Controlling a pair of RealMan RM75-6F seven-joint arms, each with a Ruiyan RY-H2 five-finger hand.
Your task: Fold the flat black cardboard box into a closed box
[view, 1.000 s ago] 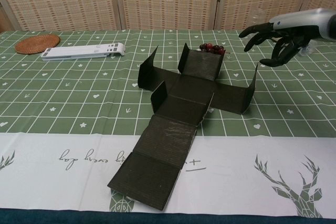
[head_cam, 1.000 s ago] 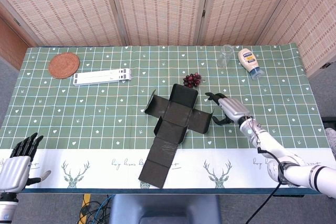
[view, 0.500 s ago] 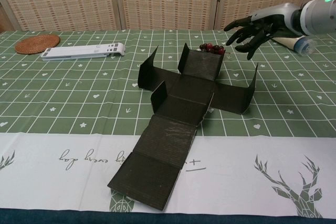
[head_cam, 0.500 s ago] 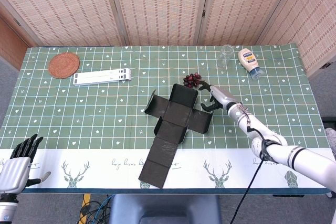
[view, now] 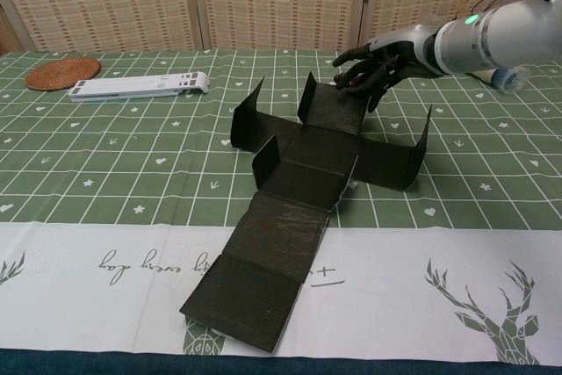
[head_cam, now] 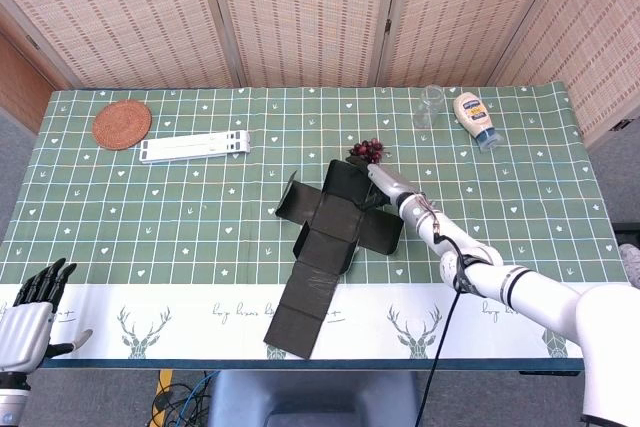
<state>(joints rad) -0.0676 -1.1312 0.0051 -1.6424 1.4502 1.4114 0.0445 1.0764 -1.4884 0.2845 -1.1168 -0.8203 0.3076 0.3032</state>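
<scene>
Black cardboard box (view: 303, 173) unfolded flat mid-worktop (head_cam: 150, 217), side flaps half raised; right hand (view: 373, 69) empty, fingers spread over far panel, likely to lift it; left hand (head_cam: 28, 315) idle, open, at near edge.

right hand (view: 373, 63) has black fingers on a silver-white arm with a green light and thin cable; left hand (head_cam: 22, 319) has a silver palm and black fingers.

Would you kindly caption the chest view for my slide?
Right robot hand, fingers spread, over the unfolded flat black cardboard box.
</scene>
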